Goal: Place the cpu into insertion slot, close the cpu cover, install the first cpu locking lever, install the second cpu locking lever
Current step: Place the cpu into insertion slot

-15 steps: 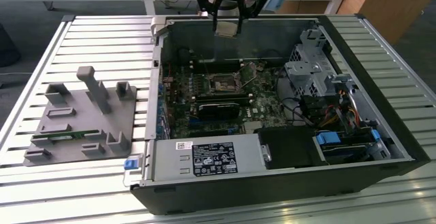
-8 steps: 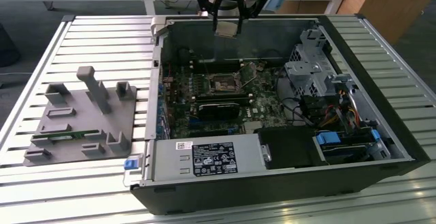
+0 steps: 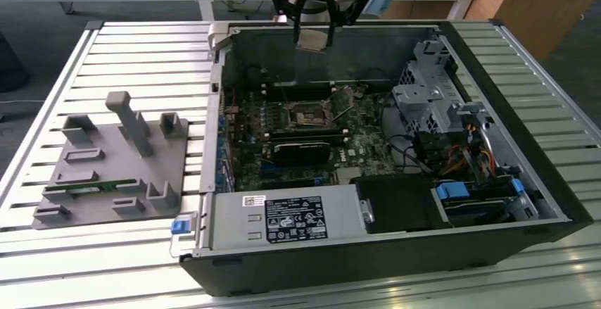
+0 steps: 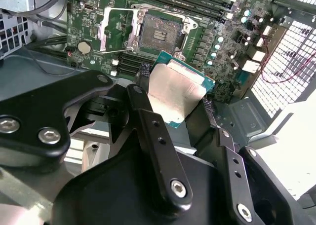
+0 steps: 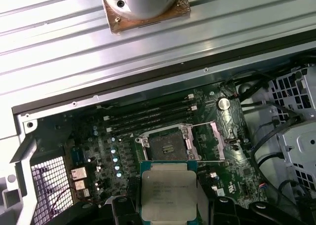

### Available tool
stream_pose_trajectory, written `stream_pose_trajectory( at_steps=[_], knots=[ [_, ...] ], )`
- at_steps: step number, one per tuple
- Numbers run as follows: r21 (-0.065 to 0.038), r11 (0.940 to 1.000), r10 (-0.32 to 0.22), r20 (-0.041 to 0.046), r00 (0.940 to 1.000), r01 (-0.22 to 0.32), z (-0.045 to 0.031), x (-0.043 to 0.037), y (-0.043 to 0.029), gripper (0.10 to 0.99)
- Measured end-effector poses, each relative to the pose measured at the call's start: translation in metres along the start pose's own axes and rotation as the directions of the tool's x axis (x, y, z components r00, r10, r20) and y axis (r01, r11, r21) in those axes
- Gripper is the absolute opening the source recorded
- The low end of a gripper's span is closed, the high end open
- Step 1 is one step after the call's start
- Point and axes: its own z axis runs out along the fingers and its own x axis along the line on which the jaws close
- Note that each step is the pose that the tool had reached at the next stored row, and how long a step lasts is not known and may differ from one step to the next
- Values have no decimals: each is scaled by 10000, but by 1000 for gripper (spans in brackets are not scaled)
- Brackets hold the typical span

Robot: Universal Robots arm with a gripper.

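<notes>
My claw (image 4: 176,89) pinched the cpu (image 5: 169,193) by two opposite edges, presumably leaving its underside free for the open slot (image 5: 167,147) below.

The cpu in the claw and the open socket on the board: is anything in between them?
Nothing. In the exterior view the cpu, held in the gripper, hangs clear of the insertion slot, with only open air between.
</notes>
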Motion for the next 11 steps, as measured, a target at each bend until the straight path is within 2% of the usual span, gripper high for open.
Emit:
stream_pose_trajectory(
  at_steps=[11],
  knots=[
    [-6,9996,299,27,9995,-299,0,0,0,541]
  ],
)
